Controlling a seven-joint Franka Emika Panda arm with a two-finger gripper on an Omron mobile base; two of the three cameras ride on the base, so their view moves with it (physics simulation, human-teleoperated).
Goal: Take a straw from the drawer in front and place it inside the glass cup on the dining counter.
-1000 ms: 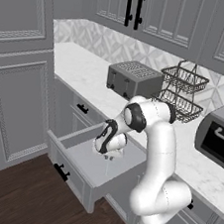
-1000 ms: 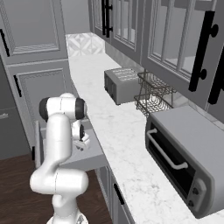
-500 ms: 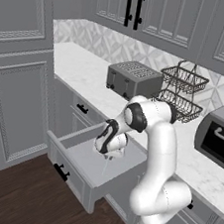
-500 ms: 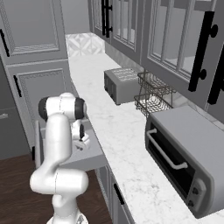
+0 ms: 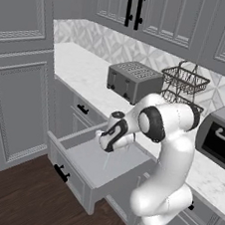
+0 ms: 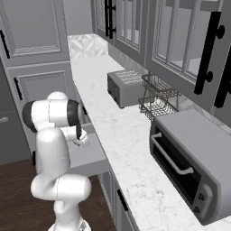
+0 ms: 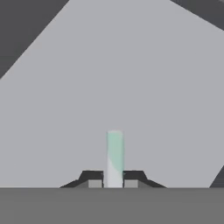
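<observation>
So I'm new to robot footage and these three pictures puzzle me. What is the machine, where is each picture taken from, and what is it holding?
It is a white robot arm in a rendered kitchen. Two pictures come from cameras on its base, behind it to the left and right. The third comes from a camera on its hand, looking along the pincer. The arm reaches into an open grey drawer. In the hand picture the pincer is closed on a pale greenish straw above the drawer's plain floor. On the marble counter stand a toaster, a wire basket and a toaster oven.
</observation>
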